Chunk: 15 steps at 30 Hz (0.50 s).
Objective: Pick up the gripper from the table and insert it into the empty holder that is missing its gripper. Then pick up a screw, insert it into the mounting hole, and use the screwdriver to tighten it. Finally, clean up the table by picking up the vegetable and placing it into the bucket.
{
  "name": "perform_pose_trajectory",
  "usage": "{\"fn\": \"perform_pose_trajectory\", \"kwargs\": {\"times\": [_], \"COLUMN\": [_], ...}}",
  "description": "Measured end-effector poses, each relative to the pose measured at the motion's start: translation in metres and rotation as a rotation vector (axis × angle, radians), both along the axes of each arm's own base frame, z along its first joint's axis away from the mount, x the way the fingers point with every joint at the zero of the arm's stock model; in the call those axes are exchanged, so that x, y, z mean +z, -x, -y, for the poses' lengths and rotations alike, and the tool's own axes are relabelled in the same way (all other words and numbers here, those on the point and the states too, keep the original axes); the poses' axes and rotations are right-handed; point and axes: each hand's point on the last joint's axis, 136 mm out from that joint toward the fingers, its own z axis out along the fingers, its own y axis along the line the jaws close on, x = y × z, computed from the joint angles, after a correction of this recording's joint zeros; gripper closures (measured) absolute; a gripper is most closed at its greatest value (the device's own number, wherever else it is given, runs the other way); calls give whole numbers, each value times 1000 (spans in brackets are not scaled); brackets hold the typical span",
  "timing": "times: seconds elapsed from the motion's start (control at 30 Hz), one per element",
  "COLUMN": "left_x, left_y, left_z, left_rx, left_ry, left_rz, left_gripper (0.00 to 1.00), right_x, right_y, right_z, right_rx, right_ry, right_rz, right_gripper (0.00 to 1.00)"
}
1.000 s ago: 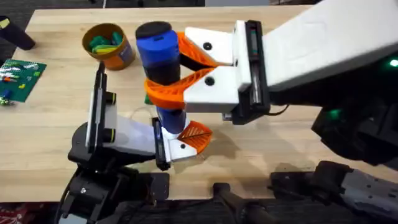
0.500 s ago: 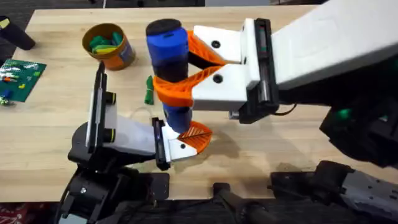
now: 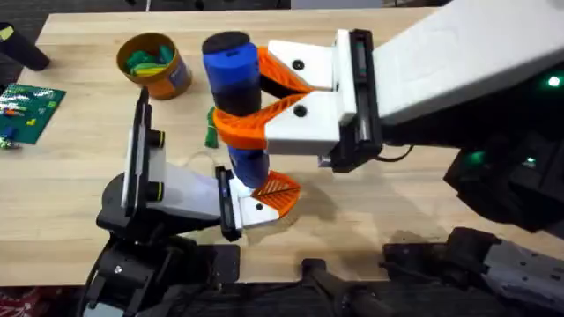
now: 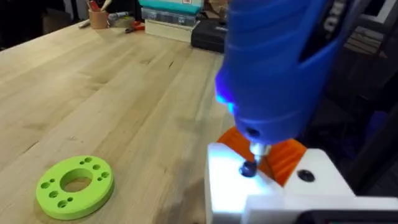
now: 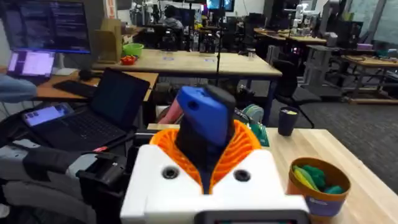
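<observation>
The gripper [image 3: 277, 189] sits in the holder [image 3: 249, 209]. The right gripper [image 3: 240, 104], clamped on the screwdriver [image 3: 232, 79], drives the screw [image 4: 248, 168]. The vegetable [image 3: 211, 129] lies left, near the bucket [image 3: 155, 66], not yet binned.

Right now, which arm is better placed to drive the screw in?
Right. Its gripper is shut on the screwdriver, upright with its tip on the screw in the holder. The left arm carries that holder, so it should probably just steady it.

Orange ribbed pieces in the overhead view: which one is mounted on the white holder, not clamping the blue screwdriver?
The small orange lattice-faced gripper sitting on the white holder, below the blue cylindrical screwdriver. The larger orange fingers clamp the screwdriver.
</observation>
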Motion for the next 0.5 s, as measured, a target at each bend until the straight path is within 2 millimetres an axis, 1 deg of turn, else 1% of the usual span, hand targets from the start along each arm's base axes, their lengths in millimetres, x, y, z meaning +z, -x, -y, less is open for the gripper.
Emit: {"fn": "perform_pose_trajectory", "kwargs": {"times": [0.2,0.5], "left_x": [0,0], "left_y": [0,0], "left_z": [0,0], "left_rx": [0,0], "left_ry": [0,0], "left_rz": [0,0], "left_gripper": [994,994], "right_x": [-4,-3], "right_y": [-2,-2], "right_z": [-3,-3], "right_rx": [0,0], "right_ry": [8,4], "right_rz": [-4,0], "right_gripper": [956,956]}}
